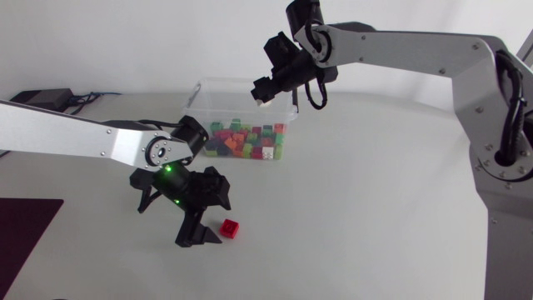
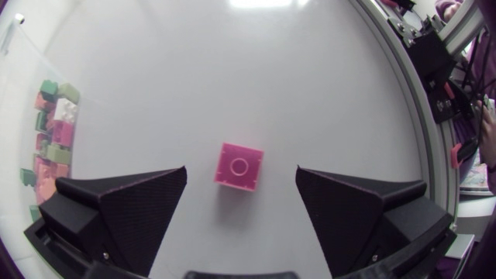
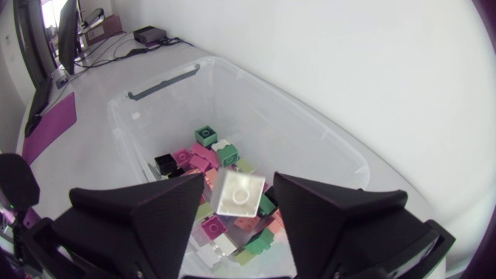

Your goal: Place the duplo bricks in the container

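Note:
A red duplo brick (image 1: 230, 227) lies on the white table. My left gripper (image 1: 221, 218) hangs low over it, open. In the left wrist view the brick (image 2: 239, 164) sits studs down between the two fingers, touching neither. A clear plastic container (image 1: 200, 88) stands at the back middle, with several coloured bricks (image 1: 246, 140) inside. My right gripper (image 1: 265, 92) is above its far right corner. In the right wrist view a white brick (image 3: 239, 192) is held between the fingers, over the container (image 3: 310, 128) and its pile of bricks (image 3: 203, 163).
A dark purple mat (image 1: 25, 237) lies at the table's front left. A black box with cables (image 1: 37, 97) is at the back left. The container's wall and bricks (image 2: 54, 132) show to the side of my left gripper.

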Action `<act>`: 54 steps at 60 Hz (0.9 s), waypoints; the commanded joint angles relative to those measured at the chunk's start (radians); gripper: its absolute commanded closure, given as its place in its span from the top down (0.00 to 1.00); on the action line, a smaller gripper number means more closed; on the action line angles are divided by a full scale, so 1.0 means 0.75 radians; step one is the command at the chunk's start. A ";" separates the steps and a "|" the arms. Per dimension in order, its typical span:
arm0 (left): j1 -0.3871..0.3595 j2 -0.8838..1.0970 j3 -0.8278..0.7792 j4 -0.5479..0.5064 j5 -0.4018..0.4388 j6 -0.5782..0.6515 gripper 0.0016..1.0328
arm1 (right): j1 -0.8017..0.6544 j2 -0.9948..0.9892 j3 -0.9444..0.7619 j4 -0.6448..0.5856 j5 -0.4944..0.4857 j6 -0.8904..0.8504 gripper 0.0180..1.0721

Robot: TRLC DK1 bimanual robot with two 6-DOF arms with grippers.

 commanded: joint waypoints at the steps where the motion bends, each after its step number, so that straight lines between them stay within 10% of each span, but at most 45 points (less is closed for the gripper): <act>1: -0.031 0.049 0.021 -0.034 -0.019 0.065 0.94 | 0.003 -0.010 0.017 0.013 0.005 0.034 0.96; 20: -0.066 0.211 0.134 -0.034 -0.058 0.072 0.92 | 0.025 -0.325 -0.325 0.063 -0.003 -0.009 0.96; 32: -0.074 0.258 0.183 -0.068 -0.060 0.069 0.31 | 0.017 -0.552 -0.548 0.071 -0.003 -0.043 0.96; 54: -0.025 0.231 0.265 -0.234 -0.062 0.067 0.28 | -0.099 -0.920 -0.981 0.210 0.014 -0.056 0.96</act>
